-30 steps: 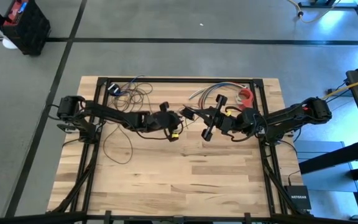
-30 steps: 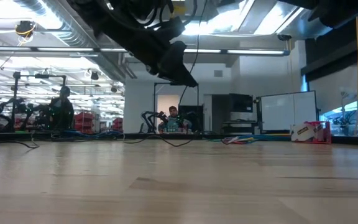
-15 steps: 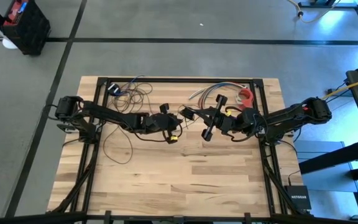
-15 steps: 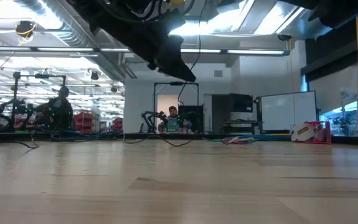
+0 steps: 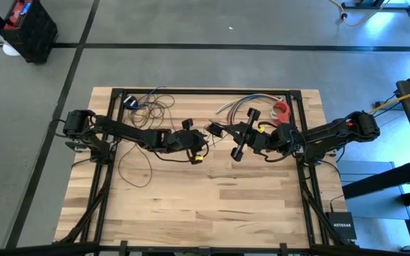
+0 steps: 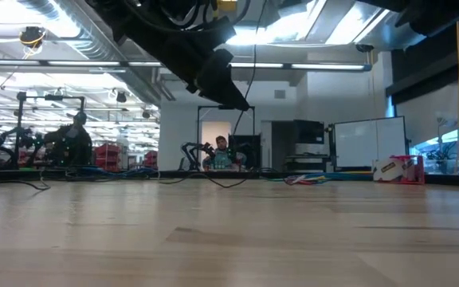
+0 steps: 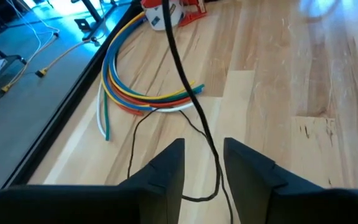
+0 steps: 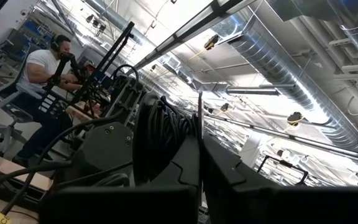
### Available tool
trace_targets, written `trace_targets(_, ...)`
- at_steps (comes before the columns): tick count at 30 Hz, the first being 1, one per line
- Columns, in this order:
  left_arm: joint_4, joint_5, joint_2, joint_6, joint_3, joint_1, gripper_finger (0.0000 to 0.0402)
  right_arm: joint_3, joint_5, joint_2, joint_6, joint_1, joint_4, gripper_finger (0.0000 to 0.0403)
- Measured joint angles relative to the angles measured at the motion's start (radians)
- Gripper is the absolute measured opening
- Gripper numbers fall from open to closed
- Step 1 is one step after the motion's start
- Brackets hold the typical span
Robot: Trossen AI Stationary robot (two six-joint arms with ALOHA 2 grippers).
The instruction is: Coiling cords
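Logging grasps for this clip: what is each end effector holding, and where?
Right end effector: shut on the coiled part of the cord. Left end effector: open, cord running between its fingers, ungripped.

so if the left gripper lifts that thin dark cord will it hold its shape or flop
Probably flop: the cord hangs slack and kinks between the left gripper fingers. It looks light, since loose loops sprawl over the table, so they may snag or drag.

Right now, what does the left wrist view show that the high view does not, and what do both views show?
Only the left wrist view shows the left gripper with a gap between its fingers and the dark cord running through that gap without being pinched. Only the high view shows both arms, the right gripper and the loose cord loops on the table. Both show the multicoloured wires and the red tape dispenser.
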Motion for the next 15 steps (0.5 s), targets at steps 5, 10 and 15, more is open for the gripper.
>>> trace_targets(5,0.0,0.0,0.0,0.006,0.0,0.0,0.0093,0.0,0.0,0.0,0.0,0.0,0.0,0.0007)
trace_targets(10,0.001,0.0,0.0,0.028,0.0,0.0,0.0038,0.0,0.0,0.0,0.0,0.0,0.0,0.0007)
trace_targets(15,0.014,-0.001,0.0,0.036,0.0,0.003,0.0008,0.0,0.0,0.0,0.0,0.0,0.0,0.0007)
